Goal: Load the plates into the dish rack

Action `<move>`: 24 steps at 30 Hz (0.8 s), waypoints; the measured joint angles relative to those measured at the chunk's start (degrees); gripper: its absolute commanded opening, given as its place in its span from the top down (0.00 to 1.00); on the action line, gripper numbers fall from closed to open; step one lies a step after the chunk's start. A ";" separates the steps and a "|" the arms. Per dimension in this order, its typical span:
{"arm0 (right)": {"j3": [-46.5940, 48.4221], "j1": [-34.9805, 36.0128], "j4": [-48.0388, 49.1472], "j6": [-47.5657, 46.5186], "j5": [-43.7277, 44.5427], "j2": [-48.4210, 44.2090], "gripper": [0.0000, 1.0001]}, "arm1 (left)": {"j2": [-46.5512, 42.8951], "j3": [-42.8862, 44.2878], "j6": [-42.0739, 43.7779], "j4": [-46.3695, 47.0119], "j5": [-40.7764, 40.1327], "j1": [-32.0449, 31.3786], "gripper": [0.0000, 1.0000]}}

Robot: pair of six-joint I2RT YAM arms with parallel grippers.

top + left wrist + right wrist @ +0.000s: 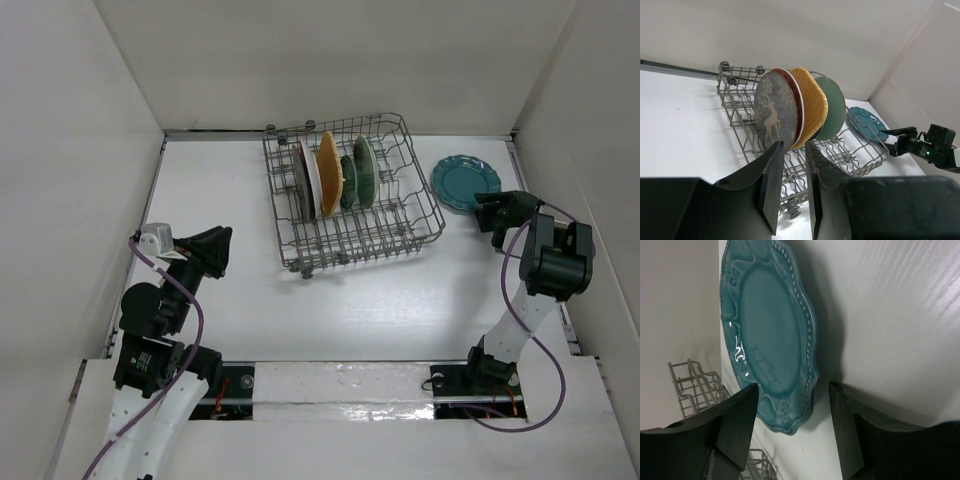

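Plates stand on edge in the dish rack (345, 250), upper centre of the top view: grey-brown plate (771, 116), red-rimmed plate (797, 97), orange plate (329, 172), small dark plate (347, 184), mint green plate (366, 170). The scalloped teal plate (465, 183) lies flat on the desk (230, 300), just right of the rack. The right gripper (792, 392) is spread wide at that plate's rim, grasping nothing. The left gripper (795, 150) is at lower left, jaws narrowly parted and empty.
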 measured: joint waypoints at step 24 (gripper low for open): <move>-6.47 4.11 2.08 2.43 7.65 -12.46 1.00 | 1.84 0.00 0.04 -0.02 -2.64 0.00 0.80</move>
